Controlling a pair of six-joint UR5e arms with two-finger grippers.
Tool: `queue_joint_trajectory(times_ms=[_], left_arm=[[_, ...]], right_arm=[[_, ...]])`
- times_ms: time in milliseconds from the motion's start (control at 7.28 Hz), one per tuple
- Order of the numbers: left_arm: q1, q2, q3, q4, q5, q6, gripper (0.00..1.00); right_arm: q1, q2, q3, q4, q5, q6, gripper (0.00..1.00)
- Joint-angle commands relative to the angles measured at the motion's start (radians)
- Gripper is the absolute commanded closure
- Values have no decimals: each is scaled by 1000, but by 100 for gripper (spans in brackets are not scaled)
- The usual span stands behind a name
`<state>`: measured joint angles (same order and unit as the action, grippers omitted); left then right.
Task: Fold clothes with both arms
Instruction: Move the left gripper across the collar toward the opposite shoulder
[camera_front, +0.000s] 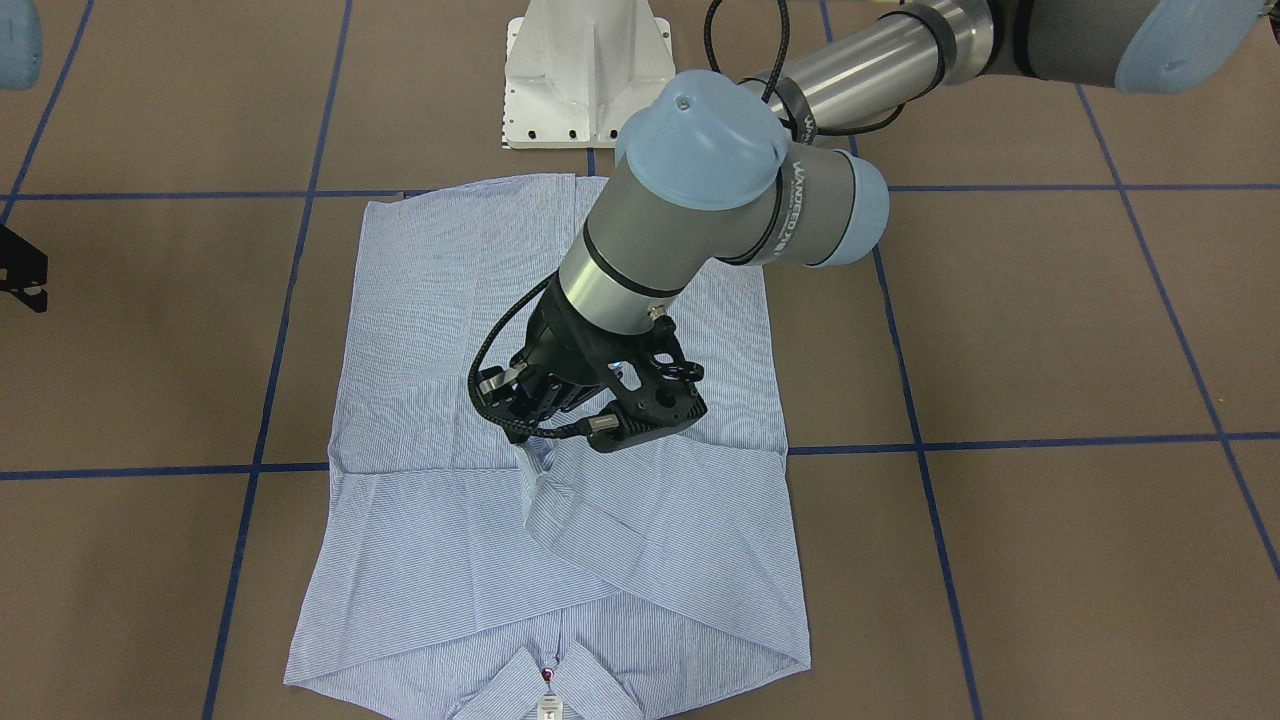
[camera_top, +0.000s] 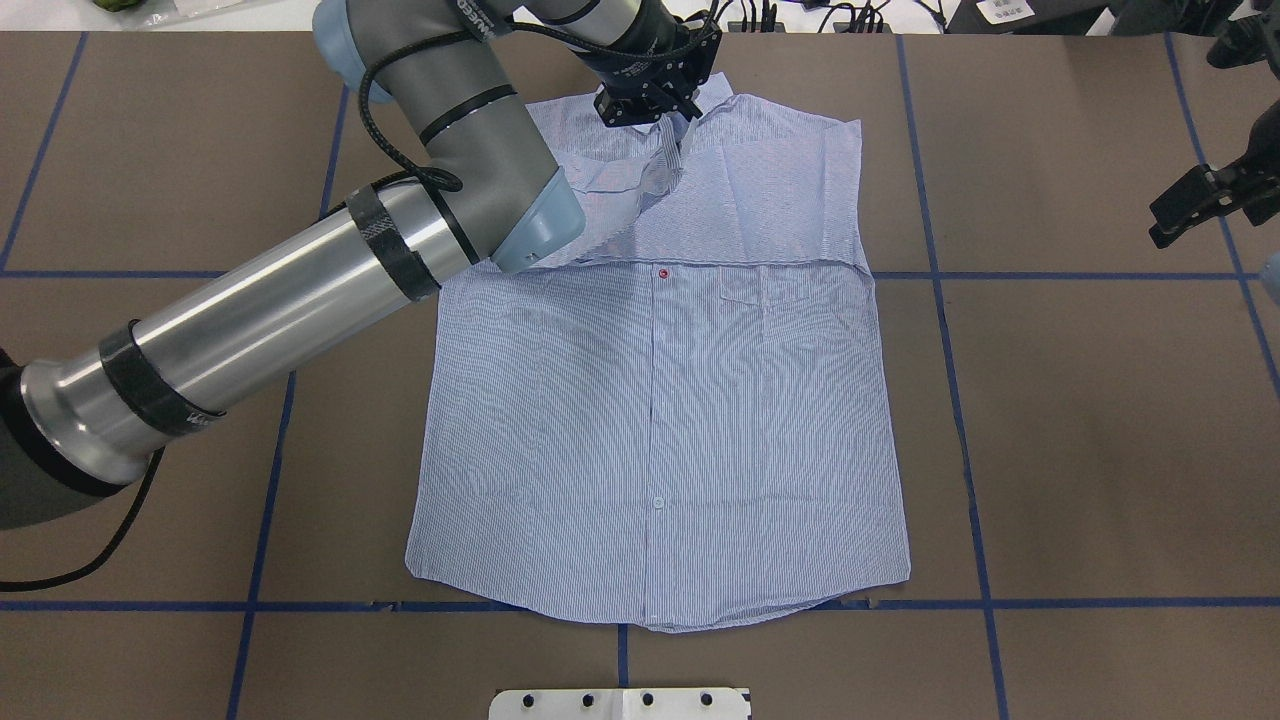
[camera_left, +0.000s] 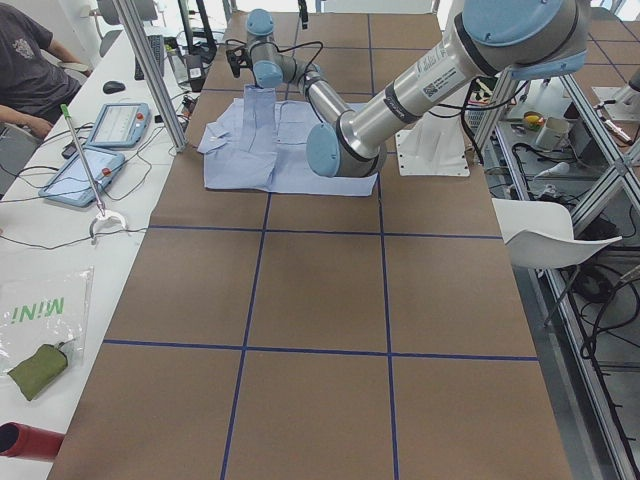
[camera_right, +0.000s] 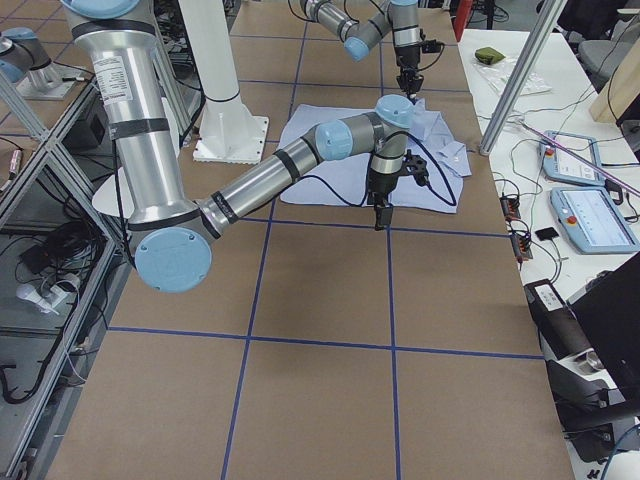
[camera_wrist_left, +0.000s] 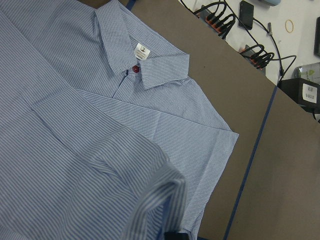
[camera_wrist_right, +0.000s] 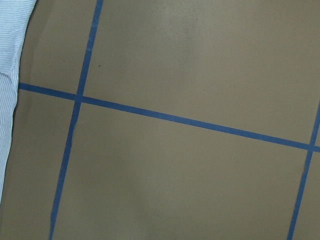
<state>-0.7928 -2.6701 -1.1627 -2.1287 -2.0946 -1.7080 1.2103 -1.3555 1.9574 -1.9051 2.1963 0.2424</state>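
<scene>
The light blue striped shirt (camera_top: 650, 420) lies flat, front up, with its collar and white label (camera_wrist_left: 142, 52) at the table's far side. A red button (camera_top: 664, 273) and the chest pocket (camera_top: 765, 285) show. One sleeve is folded in over the chest. My left gripper (camera_front: 528, 440) is shut on the cuff of the other sleeve (camera_front: 560, 510) and holds it lifted above the shirt's upper middle; the cuff shows in the left wrist view (camera_wrist_left: 160, 200). My right gripper (camera_top: 1195, 200) hangs over bare table off the shirt's side; it is open.
The white pedestal base (camera_front: 585, 75) stands at the robot's edge of the table. Blue tape lines (camera_wrist_right: 150, 116) grid the brown table. An aluminium post (camera_left: 150, 70) and tablets (camera_left: 120, 125) stand on the side bench beyond the collar, and a person (camera_left: 25, 60) sits there.
</scene>
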Motion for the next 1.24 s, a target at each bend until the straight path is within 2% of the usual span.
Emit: queue_joint_trajectory(times_ms=[0,412,824,1099], left_arm=[[48,-2,38,-68,71,-16,100],[159,-56,205,-229,232,-62,100],[194,-59,271,-339,272,-64,100],[205,-66,276,-359,274,-64,100]], right_arm=[[0,1,-2,0,-1,0,0],[0,1,-6,1,-1,0,0],[0,1,-6,1,-1,0,0],[0,0,-6,1,-1,0,0]])
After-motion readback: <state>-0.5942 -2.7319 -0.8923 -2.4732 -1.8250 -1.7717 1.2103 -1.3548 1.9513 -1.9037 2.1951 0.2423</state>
